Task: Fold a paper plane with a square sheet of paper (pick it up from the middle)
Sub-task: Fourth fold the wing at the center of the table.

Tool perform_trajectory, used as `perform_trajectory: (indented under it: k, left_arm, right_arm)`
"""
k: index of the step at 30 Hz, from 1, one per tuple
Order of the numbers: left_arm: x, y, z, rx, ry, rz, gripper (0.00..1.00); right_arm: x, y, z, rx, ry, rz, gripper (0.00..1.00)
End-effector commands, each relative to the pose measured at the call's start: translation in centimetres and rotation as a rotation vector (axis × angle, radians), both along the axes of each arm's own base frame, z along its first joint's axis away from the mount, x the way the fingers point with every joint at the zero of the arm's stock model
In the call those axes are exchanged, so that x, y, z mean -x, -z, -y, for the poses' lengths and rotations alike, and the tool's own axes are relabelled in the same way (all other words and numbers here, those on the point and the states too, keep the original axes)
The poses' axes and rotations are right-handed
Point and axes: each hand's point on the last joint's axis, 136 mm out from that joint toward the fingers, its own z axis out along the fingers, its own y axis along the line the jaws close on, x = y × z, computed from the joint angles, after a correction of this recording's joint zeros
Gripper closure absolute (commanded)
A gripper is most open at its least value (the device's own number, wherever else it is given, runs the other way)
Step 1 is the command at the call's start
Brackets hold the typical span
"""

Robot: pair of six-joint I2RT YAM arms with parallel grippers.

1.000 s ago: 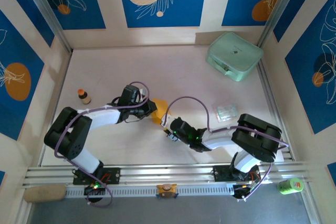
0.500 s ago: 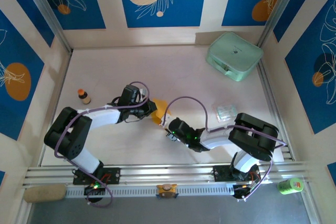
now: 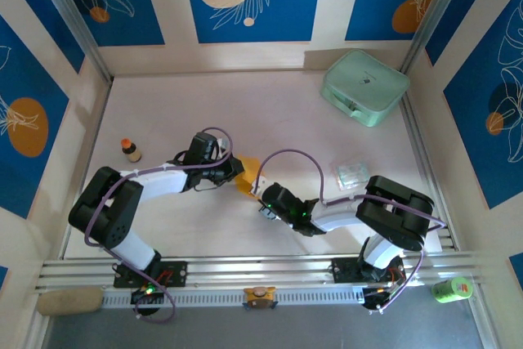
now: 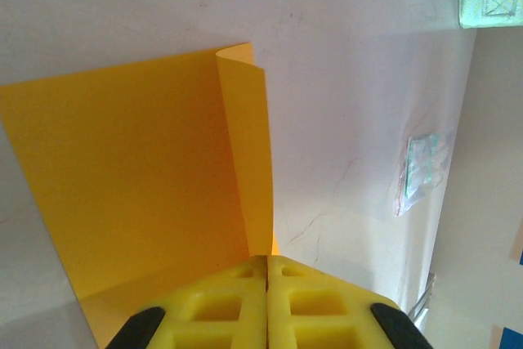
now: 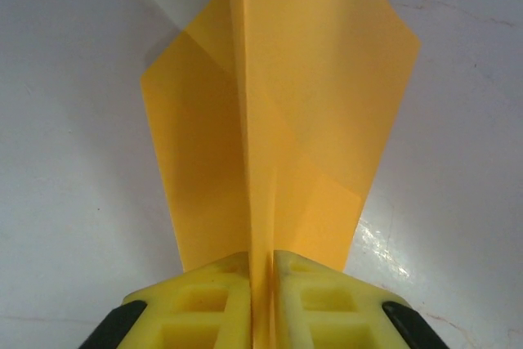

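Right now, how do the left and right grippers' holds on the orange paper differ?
The left gripper pinches the paper at the foot of a raised flap, the sheet spreading mostly to one side; the right gripper clamps an upright ridge, paper fanning to both sides. From above, the left gripper sits at its left, the right gripper at its near right. Both are shut on it.

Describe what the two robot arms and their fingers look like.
Both the left arm and right arm have white links with bulky black joints, each with a looping purple cable. The fingers are bright yellow blocks with moulded square pockets.
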Motion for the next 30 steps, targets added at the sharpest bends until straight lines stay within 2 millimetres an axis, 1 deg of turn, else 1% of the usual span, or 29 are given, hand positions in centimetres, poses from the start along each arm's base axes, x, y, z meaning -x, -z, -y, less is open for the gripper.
perform_trajectory:
  k: [1, 3, 5, 7, 9, 12, 15, 23, 30]
  left_arm:
    - [-0.1, -1.1, 0.1, -0.009, 0.013, 0.028, 0.90]
    - [-0.1, -1.2, 0.0, -0.013, 0.009, 0.032, 0.88]
    - [-0.1, -1.1, -0.1, -0.020, 0.005, 0.032, 0.82]
    - [-0.1, -1.3, -0.2, -0.023, 0.001, 0.039, 0.79]
    - [-0.2, -1.4, -0.5, -0.032, -0.010, 0.046, 0.68]
    - [-0.2, -1.7, -1.0, -0.051, -0.024, 0.058, 0.60]
    - [-0.1, -1.8, -1.3, -0.069, -0.034, 0.061, 0.55]
    - [-0.1, -1.7, -1.6, -0.082, -0.040, 0.058, 0.53]
    - [-0.1, -1.8, -1.5, -0.079, -0.039, 0.060, 0.53]
  right_arm:
    - [-0.7, -1.0, 0.0, -0.046, 0.042, 0.001, 0.88]
    - [-0.7, -1.0, 0.0, -0.056, 0.048, -0.013, 0.90]
    - [-0.6, -0.8, 0.0, -0.062, 0.049, -0.026, 0.91]
    - [-0.6, -0.7, 0.0, -0.067, 0.052, -0.039, 0.93]
    - [-0.5, -0.5, 0.0, -0.077, 0.056, -0.064, 0.94]
    - [-0.4, 0.2, 0.0, -0.091, 0.072, -0.119, 0.94]
    - [-0.2, 0.7, -0.1, -0.113, 0.077, -0.166, 0.94]
    - [0.1, 1.4, 0.0, -0.197, 0.106, -0.284, 0.93]
    - [0.7, 2.3, 0.0, -0.253, 0.117, -0.396, 0.91]
